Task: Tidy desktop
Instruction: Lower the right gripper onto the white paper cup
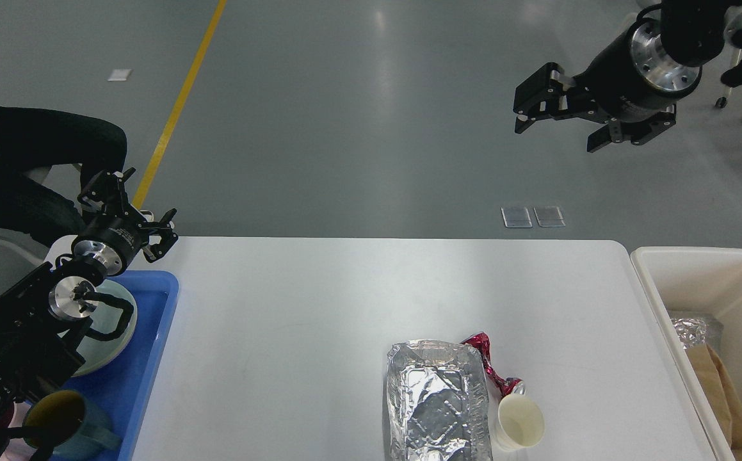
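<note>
Two containers flank the desktop: plate-holding blue tray, foil-holding cream bin.

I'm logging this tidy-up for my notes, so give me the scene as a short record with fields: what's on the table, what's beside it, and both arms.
table: white desktop
on table: foil tray, red wrapper, paper cup
left side: blue tray holding plate and mug
right side: cream bin
left pincer: open, empty
right pincer: open, empty, raised above floor
</note>
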{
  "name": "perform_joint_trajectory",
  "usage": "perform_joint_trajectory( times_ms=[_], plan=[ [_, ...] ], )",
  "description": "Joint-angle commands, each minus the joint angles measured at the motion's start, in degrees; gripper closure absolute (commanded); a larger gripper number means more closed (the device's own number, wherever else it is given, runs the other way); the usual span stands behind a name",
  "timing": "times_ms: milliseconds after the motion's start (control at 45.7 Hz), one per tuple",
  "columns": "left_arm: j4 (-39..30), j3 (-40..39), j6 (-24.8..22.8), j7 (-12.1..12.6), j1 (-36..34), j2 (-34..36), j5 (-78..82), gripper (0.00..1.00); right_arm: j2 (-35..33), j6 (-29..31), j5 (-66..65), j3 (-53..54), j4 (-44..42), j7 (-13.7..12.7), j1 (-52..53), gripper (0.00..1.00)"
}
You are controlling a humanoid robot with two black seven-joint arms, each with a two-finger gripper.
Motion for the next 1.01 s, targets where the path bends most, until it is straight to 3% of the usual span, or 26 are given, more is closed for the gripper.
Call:
perform_joint_trajectory(
  times_ms=[0, 131, 350, 613, 985],
  plan=[
    [0.0, 0.0, 0.0, 0.0, 0.0, 0.2, 0.0, 0.03, -0.5, 6.4, 0.2, 0.2, 1.0, -0.1, 2.1, 0.0],
    [0.0, 0.0, 0.0, 0.0, 0.0, 0.0, 0.0, 0.03, -1.2, 6.4, 0.2, -0.8, 1.1, -0.3, -0.4, 0.0],
    [0.0, 0.0, 0.0, 0.0, 0.0, 0.0, 0.0, 0.03, 0.5, 5.7, 0.0, 0.2, 2.6, -0.4, -16.2, 0.0],
    [0.0, 0.0, 0.0, 0.0, 0.0, 0.0, 0.0, 0.03, 7.1, -3.6, -0.8, 3.7, -0.2, -1.0, -36.7, 0.0],
    [0.0, -0.1, 0.0, 0.0, 0.0, 0.0, 0.0, 0.03, 9.0, -3.7, -4.0, 4.5, -2.8, -1.2, -41.5, 0.0]
  ],
)
